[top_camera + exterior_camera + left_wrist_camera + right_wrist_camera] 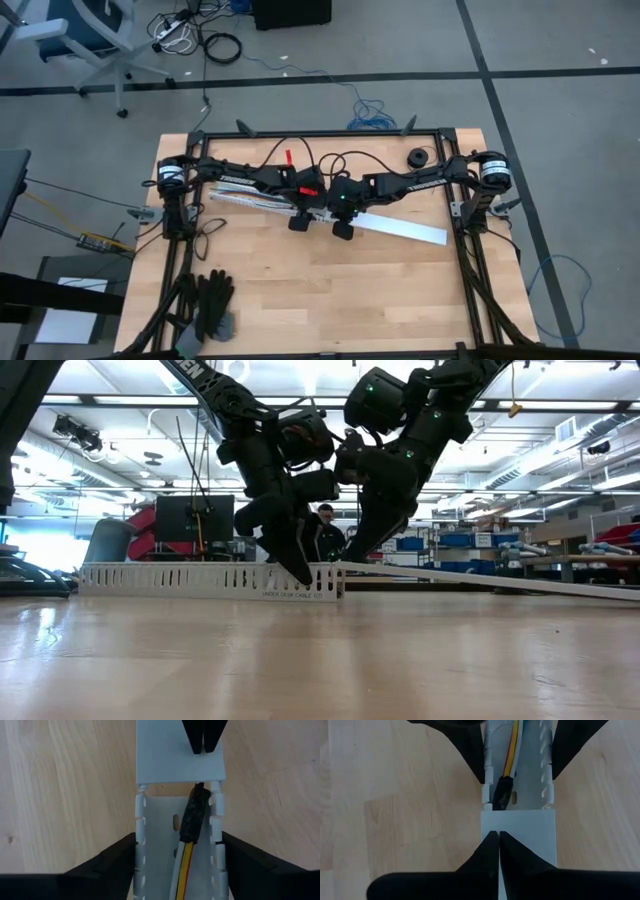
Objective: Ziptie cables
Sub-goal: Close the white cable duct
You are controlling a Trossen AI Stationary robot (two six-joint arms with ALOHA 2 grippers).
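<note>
Two black jointed arms, tapered black jaws

The right gripper (498, 851) has its 2 fingers pressed together, tips on the flat white cover strip (520, 832). Just beyond, the slotted channel (547, 770) lies open, holding cables (512, 750) in yellow, red and white that end in a dark plug (502, 792). The left gripper's fingers (467, 745) straddle the channel on the wooden table (395, 795).

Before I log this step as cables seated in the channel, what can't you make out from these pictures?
- Cables: left wrist view's edge cuts them off; only yellow, red and white strands and the dark plug show.
- High view: both arms cover the channel's right end; cables too small.
- Low view: the slotted wall hides its inside.
</note>
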